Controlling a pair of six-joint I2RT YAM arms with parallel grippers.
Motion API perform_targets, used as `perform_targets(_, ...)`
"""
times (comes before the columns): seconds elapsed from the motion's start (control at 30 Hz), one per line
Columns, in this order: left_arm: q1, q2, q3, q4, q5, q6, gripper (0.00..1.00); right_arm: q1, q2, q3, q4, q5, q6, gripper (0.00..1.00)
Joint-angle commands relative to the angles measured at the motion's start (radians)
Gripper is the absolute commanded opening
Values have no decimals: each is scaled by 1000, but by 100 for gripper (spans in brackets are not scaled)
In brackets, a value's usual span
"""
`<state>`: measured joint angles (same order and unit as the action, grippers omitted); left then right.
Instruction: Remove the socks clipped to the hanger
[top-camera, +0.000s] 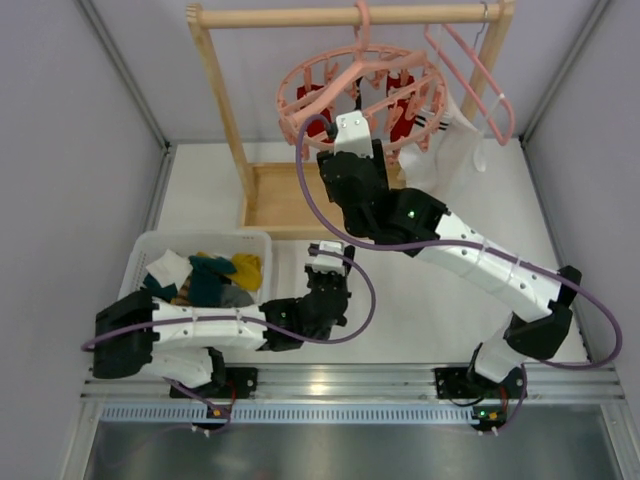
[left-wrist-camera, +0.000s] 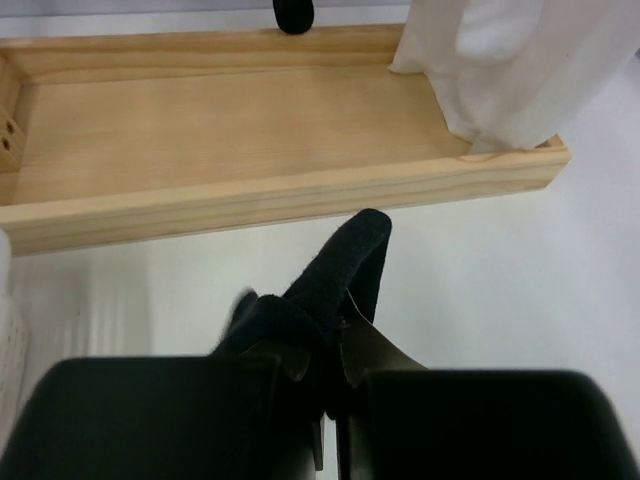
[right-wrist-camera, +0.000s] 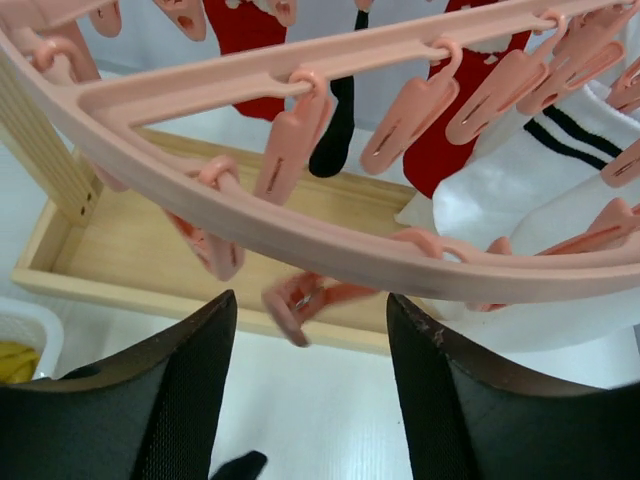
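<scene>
The salmon-pink ring hanger (top-camera: 360, 80) hangs from the wooden rail, and it fills the top of the right wrist view (right-wrist-camera: 300, 235). Red socks (right-wrist-camera: 245, 40), a black sock (right-wrist-camera: 335, 130) and white socks with black stripes (right-wrist-camera: 540, 170) are clipped to it. My right gripper (top-camera: 350, 128) is open and empty just under the ring's near rim (right-wrist-camera: 310, 340), with a pink clip (right-wrist-camera: 300, 298) between its fingers. My left gripper (top-camera: 328, 262) is low over the table and shut on a black sock (left-wrist-camera: 340, 280).
A white basket (top-camera: 150, 250) at the left holds several socks. The rack's wooden base tray (top-camera: 275, 200) lies ahead of the left gripper (left-wrist-camera: 250, 190). A large white cloth bag (top-camera: 460, 150) and a plain pink clothes hanger (top-camera: 480, 75) hang at the right of the rail.
</scene>
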<state>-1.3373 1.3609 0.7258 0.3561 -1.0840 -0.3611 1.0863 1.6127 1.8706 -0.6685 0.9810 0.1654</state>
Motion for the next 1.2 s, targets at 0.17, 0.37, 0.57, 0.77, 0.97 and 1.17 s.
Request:
perform_targets(0.17, 53, -304, 84, -613, -33, -303, 0, -11, -242, -193, 73, -221, 77, 75)
perform_targets(0.37, 269, -557, 73, -857, 77, -352, 0, -9, -472, -421, 148, -321, 115, 94)
perform_targets(0.57, 605, -637, 158, -1038, 160, -349, 0, -11, -619, -570, 185, -370, 100, 99)
perform_targets(0.77, 979, -499, 244, -1054, 387, -285, 0, -11, -652, -628, 161, -361, 112, 99)
perform_targets(0.97, 1329, -407, 232, -1049, 593, -315, 0, -11, -663, -662, 142, -355, 117, 99)
perform_targets(1.17, 1331, -447, 182, -1049, 532, -318, 65, -20, -694, -714, 142, -326, 123, 99)
